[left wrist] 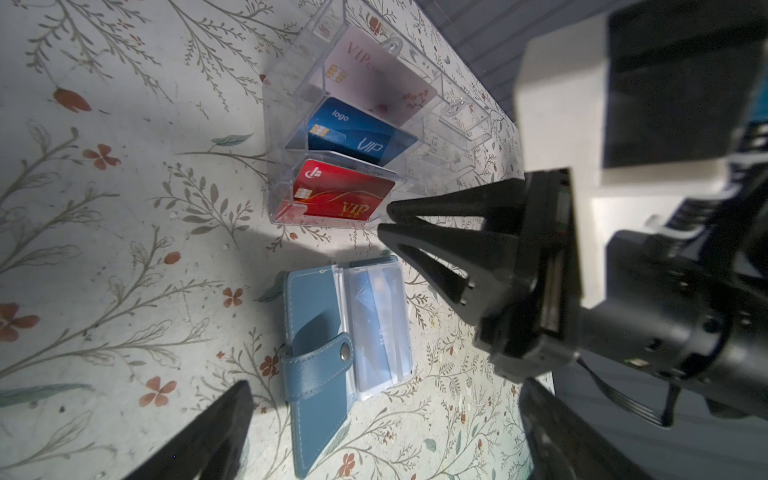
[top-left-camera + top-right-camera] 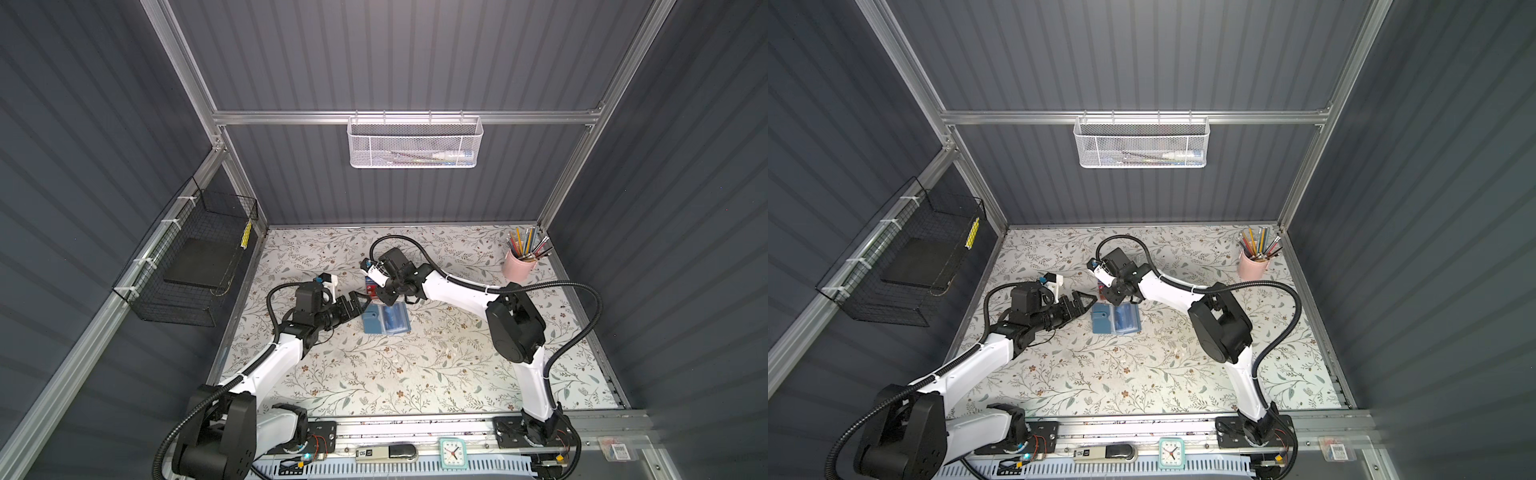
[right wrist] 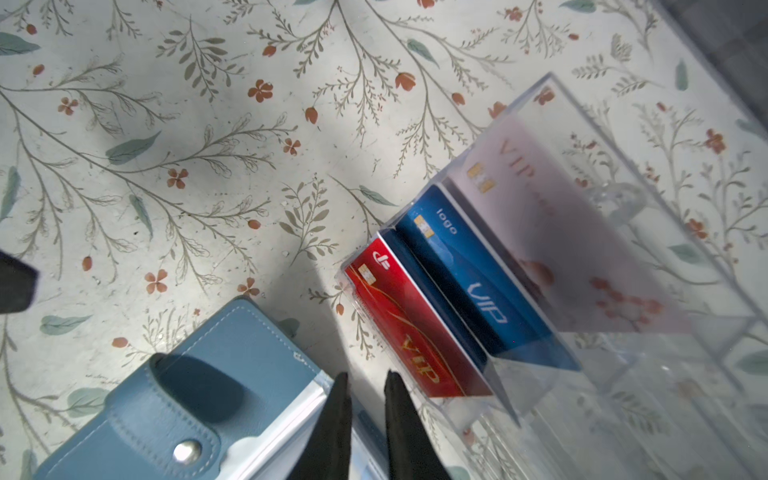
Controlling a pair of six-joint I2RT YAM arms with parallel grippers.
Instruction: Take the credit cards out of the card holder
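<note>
Three cards (image 1: 357,133) boxed; one card holder (image 1: 316,332); left claw (image 1: 384,386) wide, right claw (image 3: 367,376) barely apart.

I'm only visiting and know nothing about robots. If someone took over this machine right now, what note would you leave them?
The left gripper is wide open and empty, next to the card holder.
The right gripper has jaws narrowly apart, nothing visibly between them, over the holder's sleeve edge nearest the clear acrylic box.
The card holder lies unsnapped and open; a blue credit card sits in its see-through sleeves.
In the box a blue VIP card stands between the pink-white card and the red VIP card.
Done: holder opened. Left: pull out whatever the sleeves hold.
</note>
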